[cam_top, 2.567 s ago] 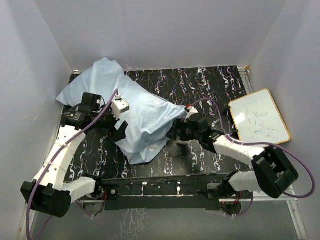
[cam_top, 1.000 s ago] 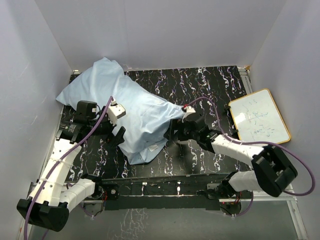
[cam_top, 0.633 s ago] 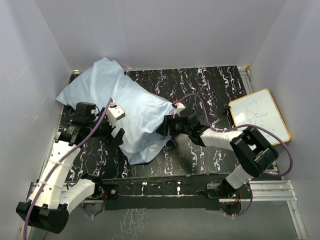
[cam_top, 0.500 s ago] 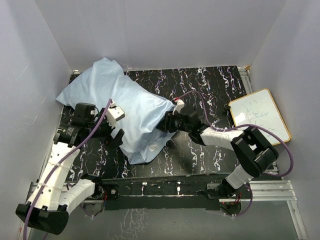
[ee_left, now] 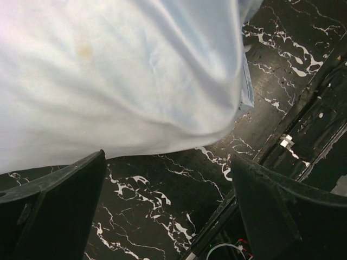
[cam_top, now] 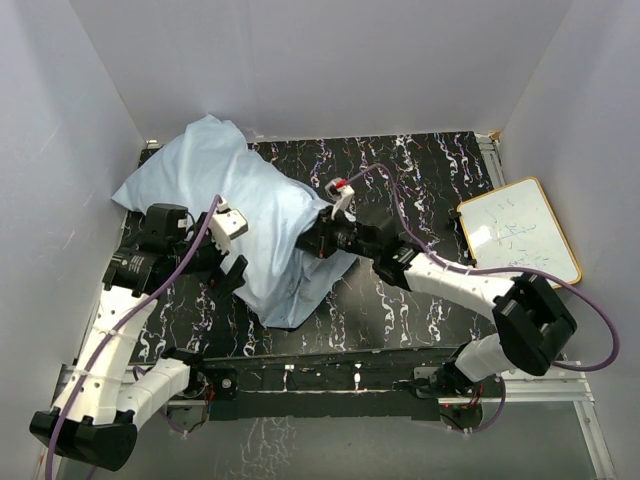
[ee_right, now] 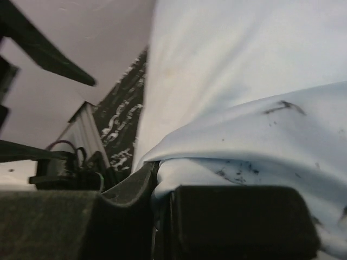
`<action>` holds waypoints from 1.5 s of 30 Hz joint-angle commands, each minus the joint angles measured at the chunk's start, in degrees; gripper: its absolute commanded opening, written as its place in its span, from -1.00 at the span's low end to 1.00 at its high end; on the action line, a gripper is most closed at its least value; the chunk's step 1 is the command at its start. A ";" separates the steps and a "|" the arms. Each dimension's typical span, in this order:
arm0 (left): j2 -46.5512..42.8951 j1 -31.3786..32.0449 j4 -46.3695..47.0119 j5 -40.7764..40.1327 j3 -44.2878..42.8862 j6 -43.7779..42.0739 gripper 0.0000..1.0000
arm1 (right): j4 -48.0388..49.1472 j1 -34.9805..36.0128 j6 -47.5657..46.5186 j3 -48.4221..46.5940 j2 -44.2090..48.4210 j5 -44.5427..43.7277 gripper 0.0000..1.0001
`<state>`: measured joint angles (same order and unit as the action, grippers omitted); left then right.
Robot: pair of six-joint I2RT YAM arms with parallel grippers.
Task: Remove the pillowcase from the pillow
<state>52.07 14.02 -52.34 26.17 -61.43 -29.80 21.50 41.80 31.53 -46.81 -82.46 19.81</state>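
The light-blue pillowcase (cam_top: 255, 205) lies bulging across the left of the black marbled table (cam_top: 420, 170), running from the back left corner toward the front. The pillow is hidden inside it. My right gripper (cam_top: 306, 245) is shut on a fold of the pillowcase's right edge; in the right wrist view the fabric (ee_right: 244, 135) is pinched between the dark fingers (ee_right: 127, 187) of that gripper (ee_right: 160, 216). My left gripper (cam_top: 228, 268) stands open by the case's left side. In the left wrist view the pillowcase (ee_left: 119, 70) hangs above that gripper (ee_left: 168, 200), with only table between the fingers (ee_left: 54, 200).
A wood-framed whiteboard (cam_top: 518, 232) lies at the table's right edge. White walls close in on the left, back and right. The table's metal front rail (cam_top: 330, 375) runs by the arm bases.
My right gripper has moved left to the pillowcase's right edge and shut on a fold, pushing the fabric inward. The left gripper stays open and has hardly moved.
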 commanded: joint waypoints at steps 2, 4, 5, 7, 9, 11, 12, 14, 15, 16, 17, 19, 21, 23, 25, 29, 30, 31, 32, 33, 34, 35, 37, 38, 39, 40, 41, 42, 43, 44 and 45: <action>0.45 0.21 0.08 4.02 -4.31 1.85 0.94 | -0.91 7.37 -0.60 -13.28 3.67 1.15 -0.85; 0.94 0.17 -0.81 5.15 -6.10 2.78 0.94 | -1.79 9.49 -0.04 -16.97 2.46 0.60 -0.84; 1.02 0.21 -1.32 5.69 -6.95 3.27 0.94 | -1.96 10.13 0.72 -18.61 1.55 0.29 -0.85; 0.61 0.18 -2.41 6.62 -8.32 4.12 0.94 | -1.79 11.09 2.42 -21.46 -0.36 -0.11 -0.84; -0.46 0.19 -2.84 7.26 -8.34 5.39 0.94 | -0.49 12.00 3.71 -23.46 -2.17 -0.35 -0.84; -1.77 0.18 -2.82 7.43 -6.91 6.74 0.94 | 0.58 12.79 4.82 -25.33 -4.01 -0.31 -0.85; -2.47 0.14 -2.51 6.86 -5.69 7.41 0.94 | 1.07 13.15 5.48 -26.18 -5.20 -0.24 -0.85; -4.12 0.17 -0.43 4.52 -2.80 9.44 0.94 | 2.18 13.85 6.64 -27.35 -6.38 -0.19 -0.84; -4.36 0.19 0.00 3.28 -2.71 10.05 0.94 | 2.85 14.18 7.30 -27.60 -6.81 -0.40 -0.85; -4.48 0.21 0.82 1.98 -2.62 10.36 0.94 | 3.68 14.34 8.00 -27.63 -6.97 -0.42 -0.85; -4.74 0.21 2.06 0.28 -1.96 10.54 0.92 | 4.32 14.56 8.66 -27.44 -7.03 -0.65 -0.85; -5.21 0.17 4.68 -4.96 -0.12 11.28 0.80 | 5.67 14.78 9.49 -26.63 -6.66 -1.31 -0.85; -4.12 0.21 4.64 -8.20 0.78 10.31 0.71 | 7.08 14.78 10.53 -25.45 -5.70 -1.91 -0.84; -2.90 0.17 4.40 -9.72 1.28 9.59 0.54 | 8.32 14.80 11.34 -24.84 -4.93 -2.01 -0.84; -1.86 0.21 5.11 -10.53 1.33 9.92 0.25 | 8.43 14.76 11.98 -25.40 -4.80 -1.38 -0.84; 0.23 0.16 6.09 -13.96 -0.24 10.11 -0.73 | 6.19 14.80 11.71 -25.26 -3.61 -1.22 -0.85; 0.73 0.21 5.98 -15.09 -1.26 10.03 -0.93 | 4.94 14.72 11.01 -24.35 -2.54 -1.78 -0.85; 1.11 0.22 5.68 -16.14 -2.33 9.58 -1.00 | 3.73 14.50 9.94 -23.07 -0.63 -2.65 -0.83; 1.40 0.21 5.41 -17.02 -3.43 9.06 -1.00 | 2.45 14.26 8.93 -21.32 0.90 -3.65 -0.78; 1.53 0.22 5.24 -18.05 -4.50 8.68 -1.00 | 1.54 13.80 7.97 -18.52 2.75 -4.26 -0.66; 1.62 0.17 4.84 -18.64 -5.48 8.18 -1.00 | 0.77 13.21 7.38 -16.19 4.60 -4.70 -0.43; 1.69 0.21 4.26 -18.95 -6.52 7.67 -1.00 | 0.04 12.67 6.15 -13.79 6.34 -4.82 -0.24; 2.16 0.17 2.43 -19.03 -8.77 6.77 -1.00 | -3.72 12.26 2.29 -10.11 9.36 -5.54 -0.03; 2.46 0.21 1.44 -18.71 -9.66 6.51 -1.00 | -5.79 12.25 -0.23 -8.76 10.58 -5.94 0.04; 2.84 0.17 0.40 -18.35 -10.53 6.27 -1.00 | -7.38 12.23 -2.63 -7.28 11.47 -5.59 0.08; 3.12 0.20 -0.47 -17.82 -11.22 6.15 -1.00 | -8.24 12.33 -5.05 -5.70 12.24 -5.03 0.11; 3.41 0.18 -1.15 -17.12 -11.91 6.08 -1.00 | -8.64 12.44 -6.94 -4.35 12.90 -4.63 0.13; 3.77 0.17 -1.67 -16.52 -12.48 6.14 -1.00 | -8.80 12.74 -8.58 -3.02 13.27 -4.27 0.14; 4.18 0.21 -2.02 -15.78 -13.13 6.30 -1.00 | -8.92 13.33 -10.85 -2.08 13.47 -4.04 0.15; 4.74 0.19 -2.47 -15.15 -13.78 6.52 -1.00 | -8.93 14.32 -13.16 -1.52 13.54 -4.19 0.16; 5.42 0.20 -3.02 -14.32 -14.67 6.73 -1.00 | -8.71 15.63 -15.39 -1.05 13.50 -5.01 0.18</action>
<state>56.14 14.46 -52.99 9.93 -71.77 -22.94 14.81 54.50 27.29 -50.30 -68.90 15.31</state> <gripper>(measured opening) 0.012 0.578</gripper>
